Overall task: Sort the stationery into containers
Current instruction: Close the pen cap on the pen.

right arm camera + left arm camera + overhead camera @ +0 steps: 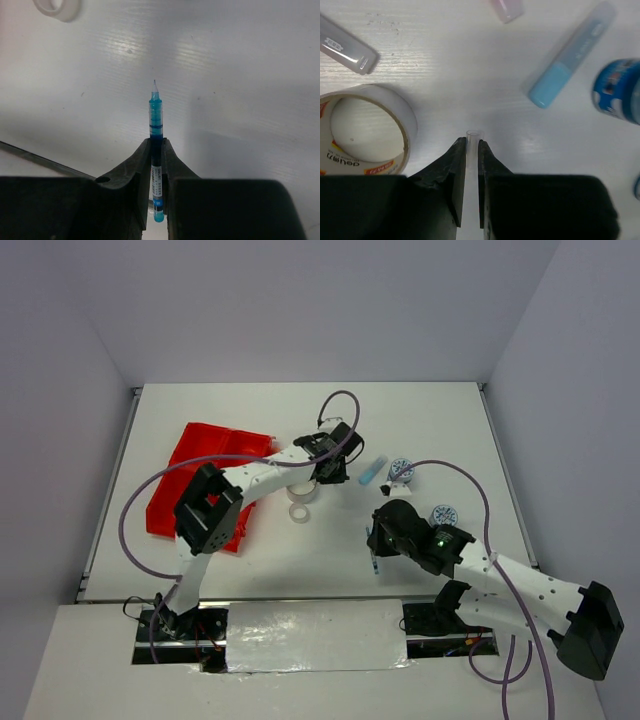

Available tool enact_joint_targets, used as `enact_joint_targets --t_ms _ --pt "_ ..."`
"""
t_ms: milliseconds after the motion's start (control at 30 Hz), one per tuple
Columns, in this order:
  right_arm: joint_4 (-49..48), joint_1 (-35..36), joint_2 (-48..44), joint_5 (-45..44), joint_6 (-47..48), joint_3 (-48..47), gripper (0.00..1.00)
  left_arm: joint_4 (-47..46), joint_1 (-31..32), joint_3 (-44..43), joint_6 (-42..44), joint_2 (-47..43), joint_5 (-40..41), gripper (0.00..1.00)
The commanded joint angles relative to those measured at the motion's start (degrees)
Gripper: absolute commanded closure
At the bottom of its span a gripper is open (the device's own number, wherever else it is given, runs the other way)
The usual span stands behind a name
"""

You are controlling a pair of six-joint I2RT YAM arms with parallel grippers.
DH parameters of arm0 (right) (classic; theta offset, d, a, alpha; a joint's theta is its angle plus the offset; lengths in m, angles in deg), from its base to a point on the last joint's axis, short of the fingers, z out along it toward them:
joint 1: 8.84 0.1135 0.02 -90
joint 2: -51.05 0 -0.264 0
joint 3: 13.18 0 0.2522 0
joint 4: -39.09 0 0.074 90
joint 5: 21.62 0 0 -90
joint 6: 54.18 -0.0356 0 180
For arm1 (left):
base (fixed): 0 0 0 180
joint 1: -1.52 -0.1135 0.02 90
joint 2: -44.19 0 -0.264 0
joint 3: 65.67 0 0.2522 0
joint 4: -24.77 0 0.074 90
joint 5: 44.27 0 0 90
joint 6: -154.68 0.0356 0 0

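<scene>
Two grippers are shown, each pinching one slender item above the white table (430, 420).

**Left gripper** (472, 142): the jaws are pressed together on a thin clear tube (474, 134). Only its round open end shows past the fingertips, so the rest of it cannot be made out. In the left wrist view several items lie on the table, none touching the gripper:
- a grey-white ring of clear adhesive tape (395, 117) with a printed inner core lies flat to the left of the fingers
- a pale grey translucent stick (345, 50) lies beyond it at upper left
- a pink stick (507, 9) is cut off by the top edge
- a light-blue capped stick (570, 57) lies diagonally at upper right
- a blue-white round tub sits just beside the light-blue stick at the right edge

**Right gripper** (156, 142): the jaws are closed on a thin blue pen (155, 115), and its pointed tip extends past the fingertips, away from the wrist. A white ring (57, 7) shows in the upper left corner of the right wrist view.

**Top view**: the bright red plastic tray with rectangular compartments (185, 465) lies at the left of the table, partly covered by the left arm. The left gripper is near the table's centre, well apart from the tray. Two tape rings lie just beside it towards the arm bases. The right gripper is in the nearer right part of the table, with a second blue-white tub near it.
</scene>
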Motion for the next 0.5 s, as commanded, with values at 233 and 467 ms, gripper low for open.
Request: enact_joint_targets --t_ms 233,467 --pt "-10.8 -0.1 -4.3 1.6 1.2 0.4 1.00 -6.6 1.1 7.7 1.4 -18.9 -1.8 1.00" --pt "-10.7 -0.2 -2.7 -0.9 -1.7 -0.5 1.00 -7.3 1.2 11.3 1.9 -19.4 -0.7 1.00"
